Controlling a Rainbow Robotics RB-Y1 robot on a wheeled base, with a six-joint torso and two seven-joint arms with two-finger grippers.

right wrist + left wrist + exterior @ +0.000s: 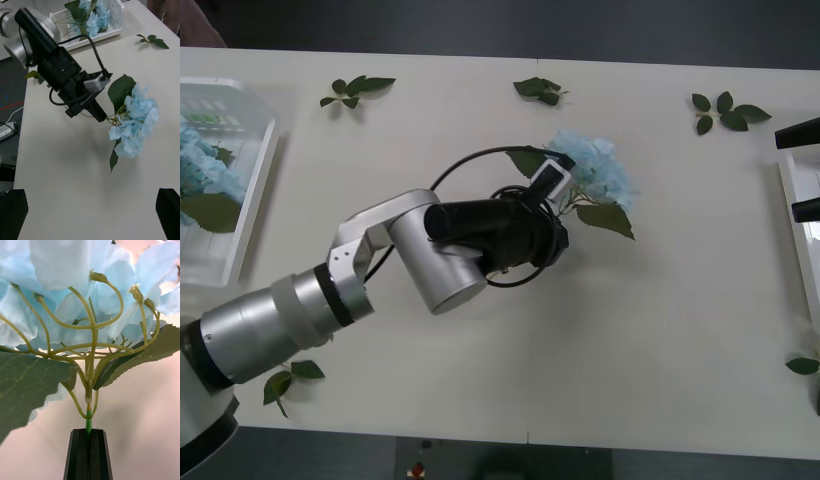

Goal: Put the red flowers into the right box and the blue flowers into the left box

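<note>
One blue flower (pixel 595 175), a pale-blue fluffy cluster with large green leaves, is at the table's middle. My left gripper (pixel 565 195) reaches in from the left, its black fingers (pixel 89 453) shut on the thin green stem just below the bloom (pixel 75 285). The right wrist view shows this gripper (pixel 99 110) beside the cluster (pixel 135 127). More blue flowers (pixel 200 165) lie in the left box (pixel 258 200). The right box (pixel 798 255) shows partly at the right edge, with my right gripper (pixel 802 172) over it, open and holding nothing (pixel 90 213). The red flowers are out of view.
Loose green leaf sprigs lie along the far edge (pixel 355 90) (pixel 540 90) (pixel 725 110). Others lie near the front left (pixel 290 380) and at the right edge (pixel 802 365). A black cable loops around the left wrist (pixel 480 160).
</note>
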